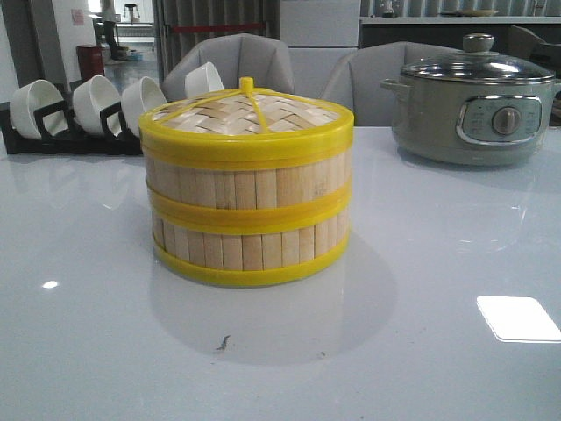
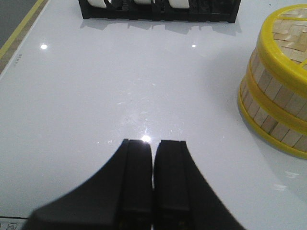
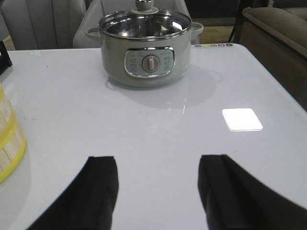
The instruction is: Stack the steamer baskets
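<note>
Front view: the two round slatted-bamboo, yellow-banded steamer baskets (image 1: pixel 247 215) stand already stacked under a woven yellow-rimmed lid (image 1: pixel 248 116), left of the grey electric cooking pot (image 1: pixel 474 112) on the glossy white surface (image 1: pixel 438 289). Left wrist view: the left gripper (image 2: pixel 153 158), fingers together, sits beside the stack, so a careless sweep could nudge it askew. Right wrist view: the right gripper (image 3: pixel 157 187), fingers apart and empty, faces the pot and could strike it.

A grey-green electric cooker (image 1: pixel 473 110) with a glass lid (image 1: pixel 478 67) is seen at the table's (image 1: pixel 421 351) back right. White bowls (image 1: pixel 96 103) are held in a black rack (image 1: pixel 66 140) back left. Grey chairs (image 1: pixel 241 57) are placed behind.

Yellow-banded pale bamboo steamer baskets (image 1: pixel 248 215), woven-pattern lid (image 1: pixel 248 114)
</note>
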